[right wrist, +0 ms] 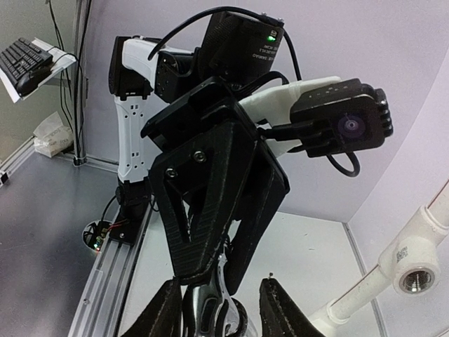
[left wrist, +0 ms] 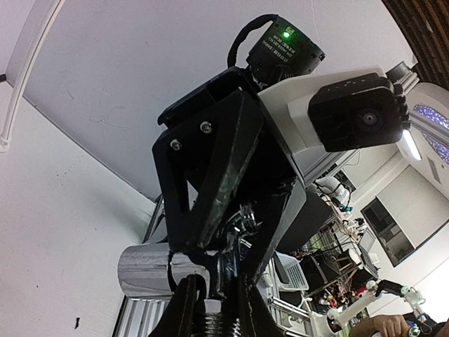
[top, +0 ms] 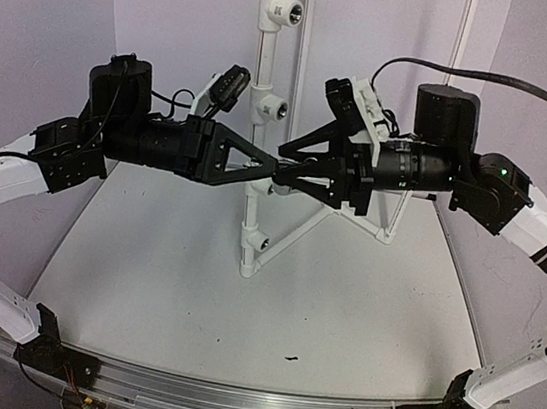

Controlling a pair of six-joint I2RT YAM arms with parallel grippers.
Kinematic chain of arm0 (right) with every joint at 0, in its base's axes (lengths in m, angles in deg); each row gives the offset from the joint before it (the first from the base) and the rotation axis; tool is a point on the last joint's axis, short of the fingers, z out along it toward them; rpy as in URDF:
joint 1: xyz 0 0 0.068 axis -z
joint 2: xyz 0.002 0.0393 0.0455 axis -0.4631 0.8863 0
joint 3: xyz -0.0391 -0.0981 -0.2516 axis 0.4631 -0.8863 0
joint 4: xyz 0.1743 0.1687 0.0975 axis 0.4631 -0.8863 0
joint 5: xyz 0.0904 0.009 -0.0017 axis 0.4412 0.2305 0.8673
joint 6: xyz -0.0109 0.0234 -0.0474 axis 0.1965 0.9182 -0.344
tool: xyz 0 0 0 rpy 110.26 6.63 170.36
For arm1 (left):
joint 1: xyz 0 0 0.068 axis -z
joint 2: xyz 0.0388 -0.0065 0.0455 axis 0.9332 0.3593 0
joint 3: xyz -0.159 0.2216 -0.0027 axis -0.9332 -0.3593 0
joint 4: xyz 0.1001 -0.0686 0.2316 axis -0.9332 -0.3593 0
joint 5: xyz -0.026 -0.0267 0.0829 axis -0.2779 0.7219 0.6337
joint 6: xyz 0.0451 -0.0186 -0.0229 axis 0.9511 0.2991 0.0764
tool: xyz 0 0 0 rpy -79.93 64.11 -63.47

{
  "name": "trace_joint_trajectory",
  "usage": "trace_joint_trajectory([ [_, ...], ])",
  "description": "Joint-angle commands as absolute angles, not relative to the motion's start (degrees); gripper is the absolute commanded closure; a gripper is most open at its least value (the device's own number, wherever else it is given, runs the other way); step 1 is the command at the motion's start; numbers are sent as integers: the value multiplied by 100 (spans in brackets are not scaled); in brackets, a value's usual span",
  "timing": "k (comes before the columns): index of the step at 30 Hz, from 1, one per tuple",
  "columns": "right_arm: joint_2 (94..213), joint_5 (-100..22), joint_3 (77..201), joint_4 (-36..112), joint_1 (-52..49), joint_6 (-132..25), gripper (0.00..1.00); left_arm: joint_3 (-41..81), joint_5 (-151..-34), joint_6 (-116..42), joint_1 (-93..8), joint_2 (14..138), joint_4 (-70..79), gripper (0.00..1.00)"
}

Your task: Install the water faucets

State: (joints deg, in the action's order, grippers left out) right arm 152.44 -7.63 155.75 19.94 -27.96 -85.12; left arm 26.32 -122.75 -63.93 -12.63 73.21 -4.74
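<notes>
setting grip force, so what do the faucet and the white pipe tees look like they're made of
Water faucet: apparently chrome-plated metal, mirror-shiny, its barrel reflecting the surroundings. Pipe tee fittings: likely white plastic, smooth and dull, no glare; the side outlets seem to hold a threaded grey metal insert, alloy unclear.

Left claw (top: 266, 168) and right claw (top: 285, 166) meet tip to tip around the water faucet (left wrist: 144, 270), masking the pipe rack (top: 265, 62) at mid-height. Top fitting (top: 291, 11) unobstructed. Bench (top: 171, 292) open in front, both sides.
</notes>
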Motion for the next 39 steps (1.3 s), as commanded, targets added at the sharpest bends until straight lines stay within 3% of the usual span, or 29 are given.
trace_joint_trajectory([
  [1, 15373, -585, 15825, 2170, -2782, -8448, 64, 2923, -12457, -6286, -1251, 7318, -40, 100],
  [8, 15356, -624, 15676, 2170, -2780, -8633, 72, 2836, -12420, -6292, -1252, 7227, 47, 100],
  [12, 15340, -705, 15592, 2171, -2780, -8718, 61, 2815, -12380, -6271, -1252, 7168, 52, 100],
  [16, 15391, -689, 15598, 2169, -2780, -8727, 63, 2812, -12375, -6303, -1252, 7186, 58, 100],
  [22, 15420, -690, 15589, 2163, -2779, -8777, 76, 2831, -12317, -6306, -1252, 7166, 70, 100],
  [25, 15355, -757, 15504, 2159, -2780, -8769, 99, 2817, -12296, -6304, -1252, 7131, 77, 100],
  [27, 15303, -843, 15478, 2176, -2780, -8640, 100, 2783, -12147, -6313, -1252, 7079, 73, 99],
  [28, 15276, -967, 15468, 2217, -2781, -8531, 100, 2736, -11910, -6334, -1255, 7027, 63, 91],
  [31, 15088, -1645, 15346, 2401, -2778, -8208, 100, 2684, -11123, -6240, -1261, 6855, -265, 48],
  [39, 14396, -3621, 14929, 2623, -2779, -7778, 100, 3626, -7922, -5040, -1261, 6892, -2084, 1],
])
